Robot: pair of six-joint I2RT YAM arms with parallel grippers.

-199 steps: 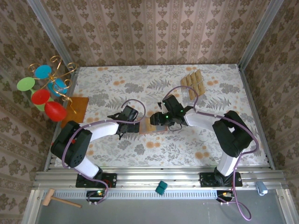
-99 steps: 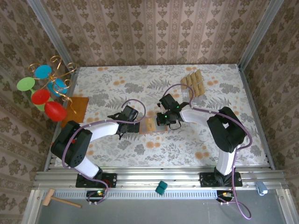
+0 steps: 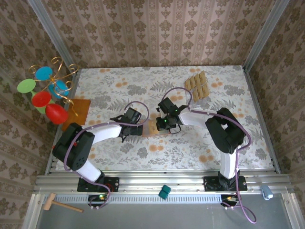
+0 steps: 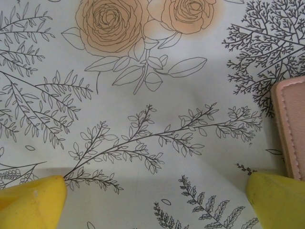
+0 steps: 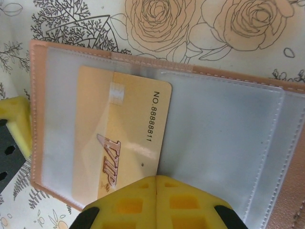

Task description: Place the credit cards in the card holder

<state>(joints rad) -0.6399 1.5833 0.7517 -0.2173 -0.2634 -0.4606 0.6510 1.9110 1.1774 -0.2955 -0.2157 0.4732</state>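
The card holder point(image 5: 224, 124) lies open on the flowered cloth, its clear pockets facing up. One tan credit card point(image 5: 128, 129) marked VIP sits partly inside the left pocket, its right edge sticking out. My right gripper point(image 5: 156, 183) is shut, its joined yellow tips resting over the card's lower edge. My left gripper point(image 4: 157, 191) is open, and its right finger point(image 4: 276, 200) stands at the holder's pink edge point(image 4: 290, 129). From above, both grippers meet at the card holder point(image 3: 153, 128). Several more credit cards point(image 3: 198, 85) lie in rows at the back right.
An orange-brown mat point(image 3: 81, 109) lies at the left, beside a gold stand with coloured discs point(image 3: 45, 90). Metal rails and patterned walls close in the table. A teal block point(image 3: 164, 192) and a wooden mallet point(image 3: 59, 204) lie below the front rail.
My right gripper's jaws have closed from partly open to shut, and it has moved down over the holder. The left arm has stayed still.
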